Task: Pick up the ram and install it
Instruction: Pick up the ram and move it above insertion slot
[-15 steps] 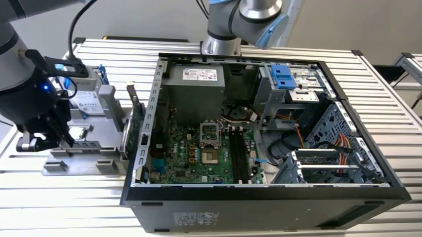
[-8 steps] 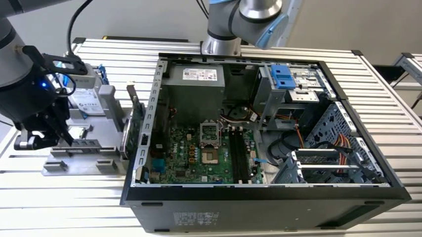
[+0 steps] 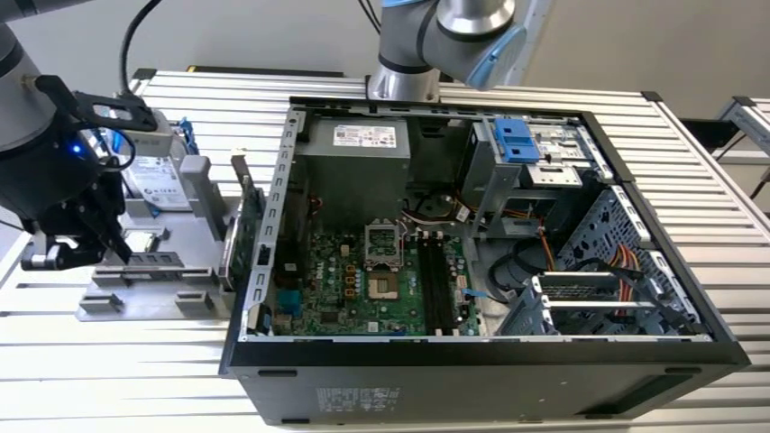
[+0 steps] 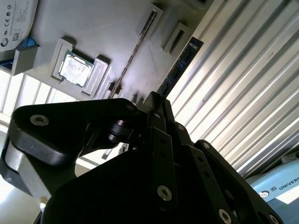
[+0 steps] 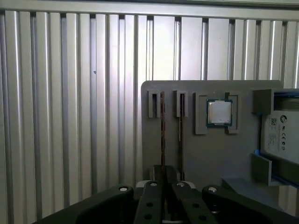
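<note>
The ram (image 5: 162, 130) is a thin dark stick held in my gripper, lifted clear of the grey holder tray (image 5: 196, 158). In the second wrist view the ram (image 4: 183, 63) runs straight into my fingertips. My gripper (image 5: 163, 172) sits over one end of it, jaws drawn together on the stick. In the exterior view the gripper (image 3: 121, 255) hangs low over the tray (image 3: 144, 302), at that view's left of the open computer case (image 3: 481, 352).
A second stick (image 5: 181, 119) stands beside the held one. A square silver processor (image 5: 219, 113) and a hard drive (image 5: 280, 135) share the tray. Inside the case, black memory slots (image 3: 434, 287) lie on the green motherboard (image 3: 337, 289). Another arm's base (image 3: 403, 81) stands behind the case.
</note>
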{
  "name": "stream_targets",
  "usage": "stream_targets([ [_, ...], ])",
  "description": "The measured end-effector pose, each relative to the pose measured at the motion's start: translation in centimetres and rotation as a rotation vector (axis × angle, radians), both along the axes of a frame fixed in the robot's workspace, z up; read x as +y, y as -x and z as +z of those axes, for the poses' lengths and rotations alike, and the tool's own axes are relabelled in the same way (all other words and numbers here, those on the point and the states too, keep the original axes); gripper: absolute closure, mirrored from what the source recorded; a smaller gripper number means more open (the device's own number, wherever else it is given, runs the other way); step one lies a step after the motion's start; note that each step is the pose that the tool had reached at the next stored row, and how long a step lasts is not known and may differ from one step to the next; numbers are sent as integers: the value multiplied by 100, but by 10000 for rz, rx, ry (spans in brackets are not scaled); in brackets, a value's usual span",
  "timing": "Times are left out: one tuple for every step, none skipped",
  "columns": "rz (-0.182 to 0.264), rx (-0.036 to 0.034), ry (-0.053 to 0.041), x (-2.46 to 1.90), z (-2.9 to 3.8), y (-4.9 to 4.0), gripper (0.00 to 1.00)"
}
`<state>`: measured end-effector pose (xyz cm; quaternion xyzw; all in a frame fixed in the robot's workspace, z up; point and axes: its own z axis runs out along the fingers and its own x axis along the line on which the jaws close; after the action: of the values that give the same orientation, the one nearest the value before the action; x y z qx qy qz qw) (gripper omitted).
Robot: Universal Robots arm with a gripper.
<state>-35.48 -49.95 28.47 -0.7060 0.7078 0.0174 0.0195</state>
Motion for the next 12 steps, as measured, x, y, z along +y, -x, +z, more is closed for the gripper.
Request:
stream_targets([
  [0,0,0,0,7,0,100],
  [0,0,1,0,13,0,100],
  [0,0,0,0,20,0,100],
  [0,0,0,0,27,0,100],
  [0,0,0,0,35,0,100],
  [0,-1,0,0,43,0,100],
  [0,0,0,0,51,0,100],
  [-1,0,1,0,59,0,100],
  [0,0,1,0,66,0,100],
  [0,0,1,0,75,0,100],
  [0,0,0,0,82,0,100],
  [0,-1,0,0,88,0,100],
])
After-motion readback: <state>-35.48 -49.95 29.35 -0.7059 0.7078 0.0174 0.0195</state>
